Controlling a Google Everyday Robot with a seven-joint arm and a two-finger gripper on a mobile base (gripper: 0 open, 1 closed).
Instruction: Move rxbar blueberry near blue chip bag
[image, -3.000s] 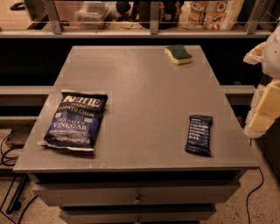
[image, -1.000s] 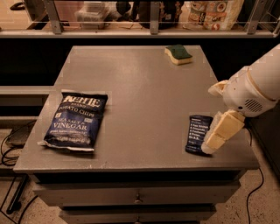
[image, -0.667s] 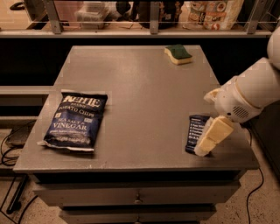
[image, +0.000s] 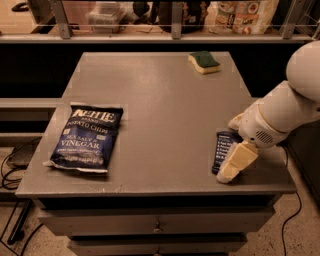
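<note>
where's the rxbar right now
In the camera view, the rxbar lies near the table's front right corner, partly hidden by the gripper, well right of the chip bag.

So the gripper (image: 227, 172) sits low over the near right corner of a grey table (image: 150, 95). Just below it is a drawer (image: 125, 222), then speckled floor (image: 285, 242) with a black cable (image: 298, 200). Way off to its left, more cables (image: 7, 175). Far behind it, a cluttered shelf (image: 150, 36) behind metal posts (image: 176, 20). Light's dim and warm.
</note>
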